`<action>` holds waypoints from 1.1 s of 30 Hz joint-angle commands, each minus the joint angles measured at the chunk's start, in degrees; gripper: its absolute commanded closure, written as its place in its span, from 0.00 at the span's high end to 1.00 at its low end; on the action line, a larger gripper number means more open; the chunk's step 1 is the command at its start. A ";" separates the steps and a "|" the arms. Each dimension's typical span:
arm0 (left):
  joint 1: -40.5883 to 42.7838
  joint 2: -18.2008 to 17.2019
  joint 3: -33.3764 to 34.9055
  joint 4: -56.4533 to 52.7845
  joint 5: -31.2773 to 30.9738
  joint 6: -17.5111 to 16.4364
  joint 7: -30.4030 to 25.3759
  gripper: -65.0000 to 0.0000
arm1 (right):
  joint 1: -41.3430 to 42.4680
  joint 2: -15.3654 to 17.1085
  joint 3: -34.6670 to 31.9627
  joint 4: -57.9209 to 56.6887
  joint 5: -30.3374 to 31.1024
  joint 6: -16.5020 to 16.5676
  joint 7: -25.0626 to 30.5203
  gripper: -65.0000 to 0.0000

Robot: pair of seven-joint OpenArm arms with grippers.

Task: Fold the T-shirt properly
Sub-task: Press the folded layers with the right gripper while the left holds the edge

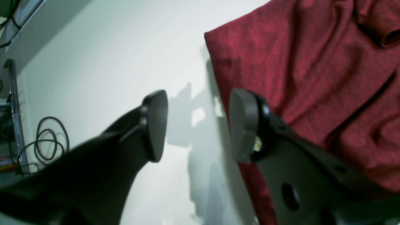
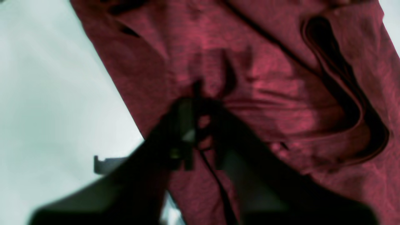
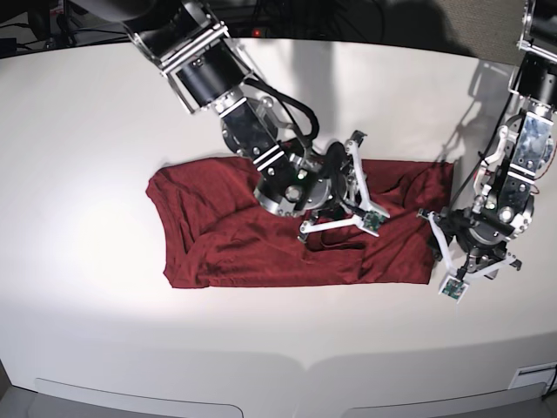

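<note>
Currently the shirt point(image 3: 261, 244) is spread, partly folded, across the middle of the table point(image 3: 87, 104). The right gripper point(image 2: 200, 125) is pinched on a fabric fold mid-shirt, apparently for lifting; the left gripper point(image 1: 197, 125) is held apart, empty, beside the shirt's edge.

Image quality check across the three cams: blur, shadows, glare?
Left wrist: left gripper soft, T-shirt sharper, gripper shadow on the table. Right wrist: blurriest; right gripper a dark smear over fabric. Base: sharp, bright wash on the table's left, arm shadows at top.
</note>
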 commanded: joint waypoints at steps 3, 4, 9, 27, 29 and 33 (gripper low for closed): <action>-1.55 -0.81 -0.44 0.94 0.50 0.59 -1.09 0.48 | 1.55 -0.72 0.02 1.46 0.35 -0.04 -0.46 0.00; -1.55 -0.81 -0.44 0.94 0.57 0.61 -1.09 0.48 | 1.55 -0.63 0.02 1.97 0.24 -0.04 -1.22 0.00; -1.55 -0.79 -0.44 0.94 0.63 0.61 -1.07 0.48 | 1.53 -0.61 0.02 6.14 0.26 -0.04 -6.01 0.00; -1.55 -0.79 -0.44 0.94 0.61 0.61 -0.90 0.48 | 1.53 4.96 0.02 12.15 5.05 0.90 -16.52 0.00; -1.53 -0.79 -0.44 0.94 0.63 0.61 -0.87 0.48 | 1.51 5.92 0.02 12.59 5.95 0.92 -17.29 0.00; -1.53 -0.79 -0.44 0.94 0.61 0.61 -0.87 0.48 | 1.53 7.61 0.02 15.23 9.62 2.40 -20.61 0.00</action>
